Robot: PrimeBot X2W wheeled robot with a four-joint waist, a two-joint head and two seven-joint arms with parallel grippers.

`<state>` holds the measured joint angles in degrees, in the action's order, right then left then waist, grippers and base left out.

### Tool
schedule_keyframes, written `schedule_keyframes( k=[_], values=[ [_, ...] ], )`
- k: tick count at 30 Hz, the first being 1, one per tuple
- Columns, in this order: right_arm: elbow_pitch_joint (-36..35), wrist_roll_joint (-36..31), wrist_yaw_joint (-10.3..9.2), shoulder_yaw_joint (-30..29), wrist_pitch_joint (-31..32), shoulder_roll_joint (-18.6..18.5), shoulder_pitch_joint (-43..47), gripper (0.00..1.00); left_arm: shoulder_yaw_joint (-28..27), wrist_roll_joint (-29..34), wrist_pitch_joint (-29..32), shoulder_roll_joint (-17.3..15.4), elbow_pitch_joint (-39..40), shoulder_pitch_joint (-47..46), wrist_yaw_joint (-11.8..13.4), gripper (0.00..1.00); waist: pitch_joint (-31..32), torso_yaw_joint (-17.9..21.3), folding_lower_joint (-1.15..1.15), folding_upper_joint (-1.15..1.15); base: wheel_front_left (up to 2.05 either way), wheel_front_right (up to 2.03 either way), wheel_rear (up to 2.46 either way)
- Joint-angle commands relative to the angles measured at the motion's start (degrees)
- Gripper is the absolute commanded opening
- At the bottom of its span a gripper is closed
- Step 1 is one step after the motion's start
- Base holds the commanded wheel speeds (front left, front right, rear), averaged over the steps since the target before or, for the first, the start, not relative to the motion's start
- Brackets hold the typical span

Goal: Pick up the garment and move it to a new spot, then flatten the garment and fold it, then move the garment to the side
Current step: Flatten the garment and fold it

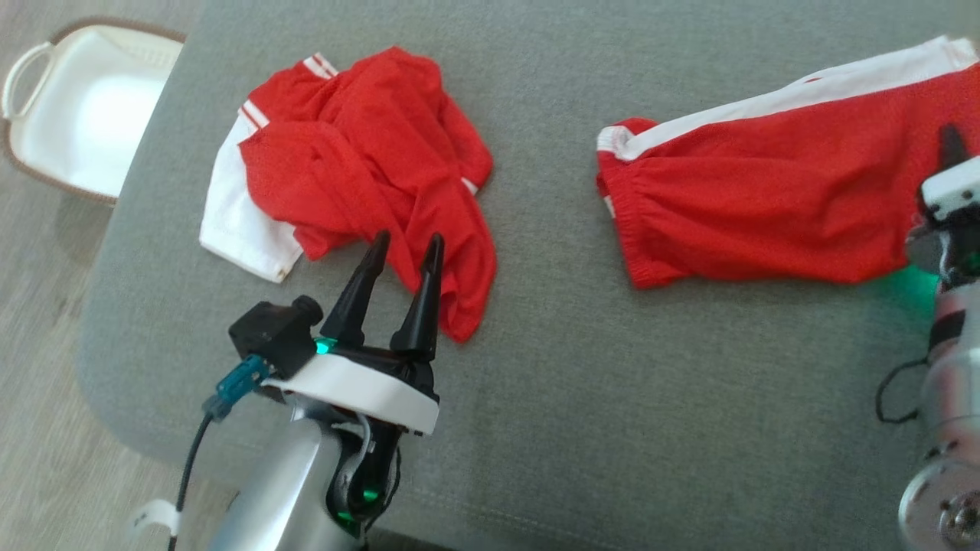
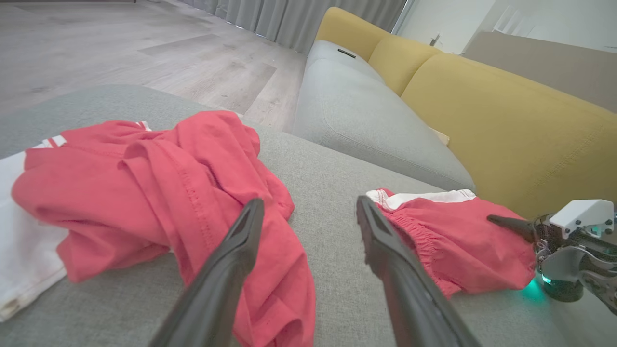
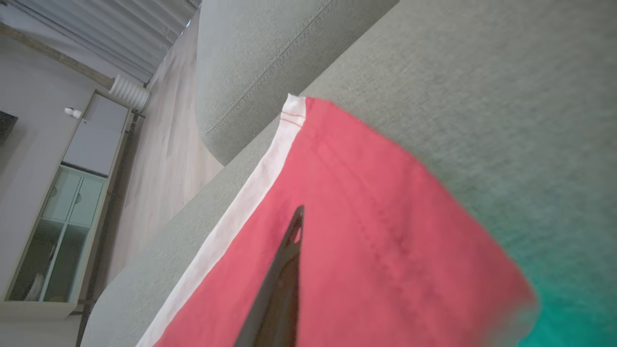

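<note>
A broad grey upholstered ottoman (image 1: 574, 398) with rounded corners stands on a floor (image 1: 46, 321) of pale wood-look planks, and a white basket (image 1: 34, 130) with a brown rim and a looped handle sits on the floor just off its far left corner. Beyond the ottoman, across a strip of floor, is a sofa (image 2: 356, 111) with a grey seat and yellow back cushions (image 2: 506, 130), with grey curtains (image 2: 289, 19) hanging behind its far end. A pale cabinet (image 3: 62, 226) with glass doors stands against a light wall (image 3: 29, 96), and the whole room is evenly lit.
</note>
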<state>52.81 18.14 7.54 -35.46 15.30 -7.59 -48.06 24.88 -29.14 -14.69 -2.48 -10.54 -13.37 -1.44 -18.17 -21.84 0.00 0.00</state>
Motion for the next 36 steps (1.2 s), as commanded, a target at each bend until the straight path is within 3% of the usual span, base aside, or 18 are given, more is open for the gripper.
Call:
schedule_keyframes(
  k=[1, 8, 15, 23, 36],
  values=[
    [-1.1, 0.6, -0.05, 1.2, -0.6, 0.8, 0.9, 0.00, -2.2, 0.2, -0.3, -0.4, 1.5, -1.6, 0.1, 1.00, 0.9, 0.9, 0.00, 0.00, 0.00, 0.00, 0.00],
    [-3.7, 3.6, -0.05, 2.1, -4.9, 0.8, 6.1, 0.00, -3.2, 1.2, -0.3, -0.4, 0.7, -0.3, -0.4, 1.00, 4.7, 5.3, 0.00, 0.00, 0.00, 0.00, 0.00],
    [-8.2, 3.2, -0.05, -1.3, -8.6, 1.3, 14.1, 0.00, -4.5, 2.5, -0.3, -0.4, 0.3, 1.9, -0.9, 1.00, 8.4, 10.4, 0.00, 0.00, 0.00, 0.00, 0.00],
    [-12.5, 2.9, -0.05, -2.8, -9.0, 2.9, 17.3, 0.00, -4.7, 3.1, -0.3, -0.4, 0.1, 3.1, -1.2, 1.00, 9.4, 12.7, 0.00, 0.00, 0.00, 0.00, 0.00],
    [-18.4, 8.2, -0.05, 10.2, -11.2, 4.6, 18.0, 0.00, -4.4, 3.5, -0.3, -0.4, -0.8, 4.1, -1.3, 1.00, 11.7, 10.7, 0.00, 0.00, 0.00, 0.00, 0.00]
  ],
)
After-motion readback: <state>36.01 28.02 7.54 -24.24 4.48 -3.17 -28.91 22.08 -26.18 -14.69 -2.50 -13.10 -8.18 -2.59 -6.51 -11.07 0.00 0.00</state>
